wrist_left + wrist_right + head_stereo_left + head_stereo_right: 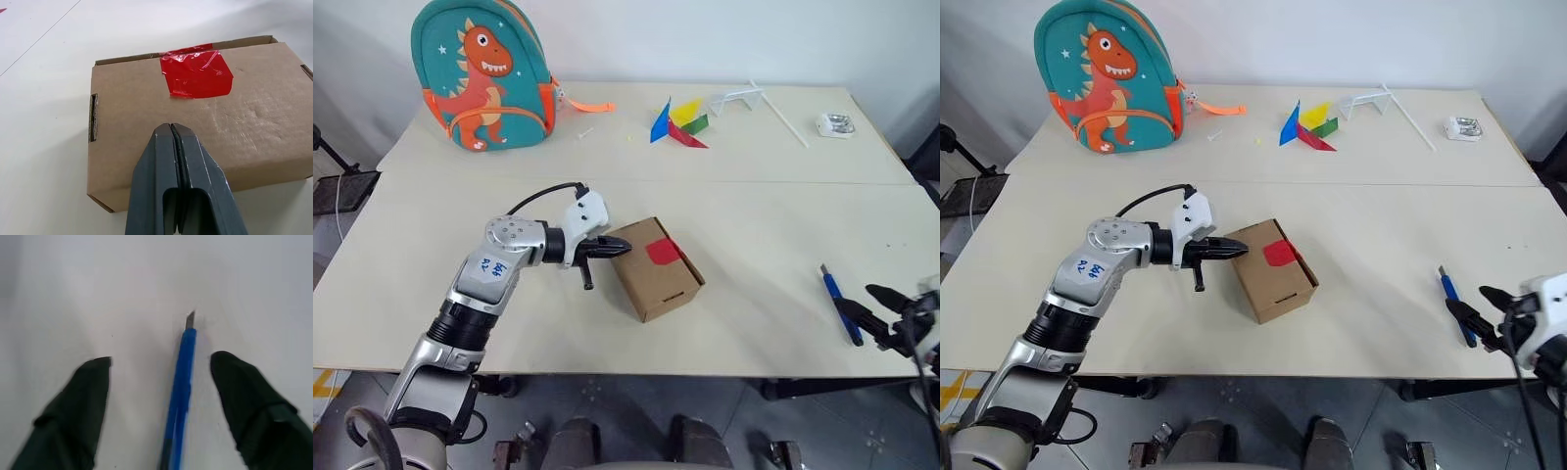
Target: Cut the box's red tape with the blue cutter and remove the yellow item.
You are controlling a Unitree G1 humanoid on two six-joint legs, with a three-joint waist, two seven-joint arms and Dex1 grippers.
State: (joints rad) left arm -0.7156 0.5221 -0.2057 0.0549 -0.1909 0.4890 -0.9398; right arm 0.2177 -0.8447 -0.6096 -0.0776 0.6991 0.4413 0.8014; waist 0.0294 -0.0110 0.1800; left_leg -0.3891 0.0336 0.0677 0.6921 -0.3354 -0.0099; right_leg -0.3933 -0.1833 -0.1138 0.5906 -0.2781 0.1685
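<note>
Right wrist view: right tool (159,396) spread wide astride slim blue pen-shaped cutter (180,396) lying on table at four o'clock from brown cardboard box (654,266); left tool (175,147) shut, empty, at box. Risk: cutter rolls off-centre.

We see even, bright, diffuse light across the table (754,245); shadows are soft and short, the clearest lying under the box (656,269) on its near side. Head views are sharp at centre. In the left wrist view the red tape (197,73) carries small white glints on its wrinkles, cardboard grain crisp. Right wrist view is soft: the blue cutter (182,382) and both fingers (78,416) are blurred, background washed to pale grey
</note>
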